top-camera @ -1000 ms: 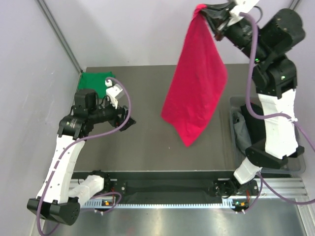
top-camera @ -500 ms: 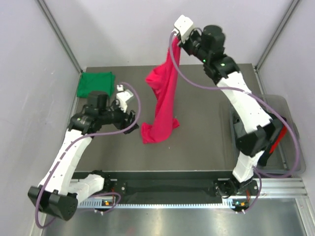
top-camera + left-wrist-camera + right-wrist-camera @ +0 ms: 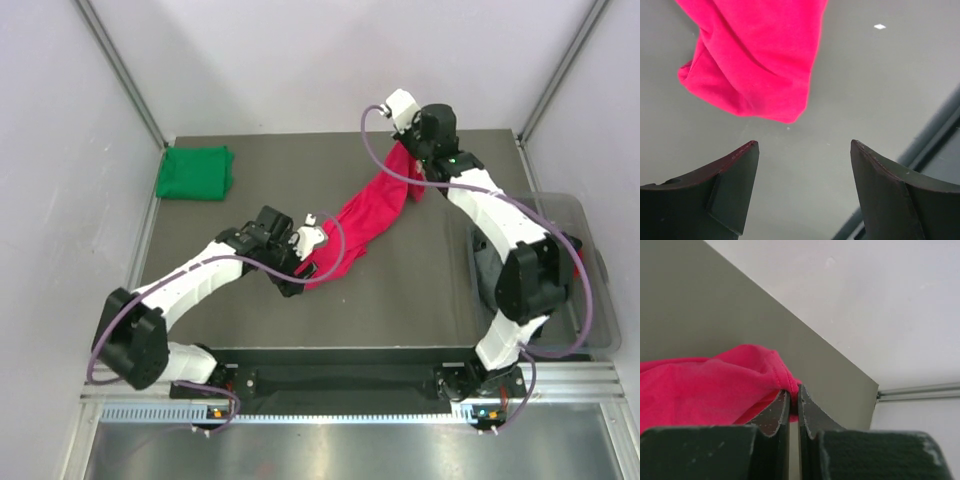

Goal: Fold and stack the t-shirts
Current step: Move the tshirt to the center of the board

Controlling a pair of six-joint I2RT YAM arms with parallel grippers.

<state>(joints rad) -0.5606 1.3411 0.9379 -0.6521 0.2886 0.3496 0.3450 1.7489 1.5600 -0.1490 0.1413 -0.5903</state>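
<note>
The green t-shirt (image 3: 195,172) lies apparently folded in the table's (image 3: 400,300) far-left corner. The crimson-pink t-shirt (image 3: 360,225) sprawls unfolded, pinched by the right fingers (image 3: 780,407); left fingers (image 3: 737,170) hover spread nearby.

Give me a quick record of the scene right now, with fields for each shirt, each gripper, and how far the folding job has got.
pink shirt: unfolded, strung out across the middle of the table
green shirt: folded, at the table's far left corner
right gripper: shut on an edge of the pink shirt
left gripper: open, just short of the pink shirt's loose end, not touching it
bin: off the table's right edge
progress: green shirt folded; pink shirt not yet folded or stacked
</note>
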